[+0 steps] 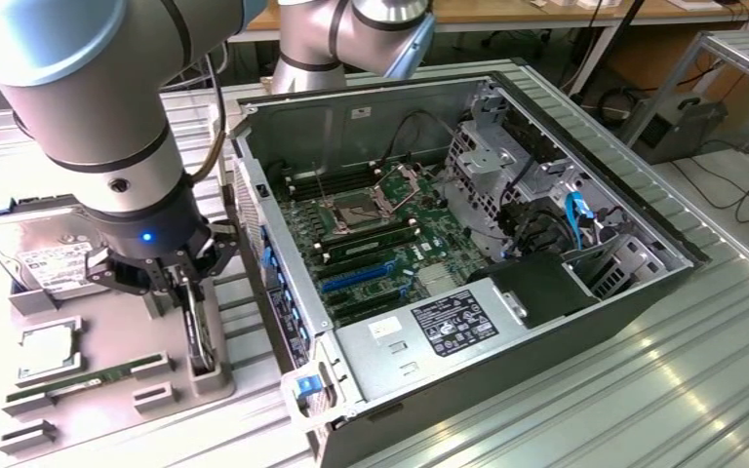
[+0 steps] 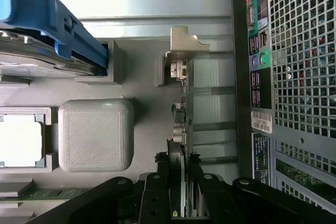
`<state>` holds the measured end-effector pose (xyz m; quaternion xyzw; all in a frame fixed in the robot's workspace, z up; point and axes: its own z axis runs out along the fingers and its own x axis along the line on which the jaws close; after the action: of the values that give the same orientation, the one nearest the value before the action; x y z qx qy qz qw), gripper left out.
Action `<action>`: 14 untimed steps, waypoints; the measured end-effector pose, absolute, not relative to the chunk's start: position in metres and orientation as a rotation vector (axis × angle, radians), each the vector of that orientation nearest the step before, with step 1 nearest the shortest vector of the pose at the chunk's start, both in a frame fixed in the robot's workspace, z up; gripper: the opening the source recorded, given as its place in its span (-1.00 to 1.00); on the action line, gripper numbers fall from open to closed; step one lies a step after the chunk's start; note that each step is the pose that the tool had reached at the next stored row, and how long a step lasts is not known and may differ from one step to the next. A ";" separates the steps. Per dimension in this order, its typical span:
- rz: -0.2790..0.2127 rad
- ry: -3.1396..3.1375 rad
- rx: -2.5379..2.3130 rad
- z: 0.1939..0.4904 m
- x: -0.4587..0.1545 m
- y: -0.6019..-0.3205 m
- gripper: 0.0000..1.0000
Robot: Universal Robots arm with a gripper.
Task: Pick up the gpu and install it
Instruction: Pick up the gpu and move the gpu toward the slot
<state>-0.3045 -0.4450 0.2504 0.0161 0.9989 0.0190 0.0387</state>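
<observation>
The pincer (image 1: 177, 281) (image 2: 179, 167) is clamped on the gpu (image 1: 198, 336) (image 2: 182, 106). The card stands on edge between its fingers, its lower edge in the grey tray (image 1: 101, 395) beneath. The open case (image 1: 479, 244) lies just beside the pincer.

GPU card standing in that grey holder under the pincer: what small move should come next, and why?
Probably a straight lift upward, if the grip is firm, which I cannot tell. The gpu stands on edge in the grey holder, the pincer astride its upper edge, and the computer case close beside, so a sideways pull might jam it.
</observation>
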 end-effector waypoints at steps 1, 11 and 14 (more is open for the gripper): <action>0.060 3.064 0.040 0.251 -0.304 -0.445 -0.47; 0.069 3.072 -0.043 0.260 -0.299 -0.445 -0.47; 0.071 3.075 -0.048 0.265 -0.298 -0.445 -0.47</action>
<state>-0.2976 -0.4451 0.2654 -0.0157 0.9991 0.0230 0.0325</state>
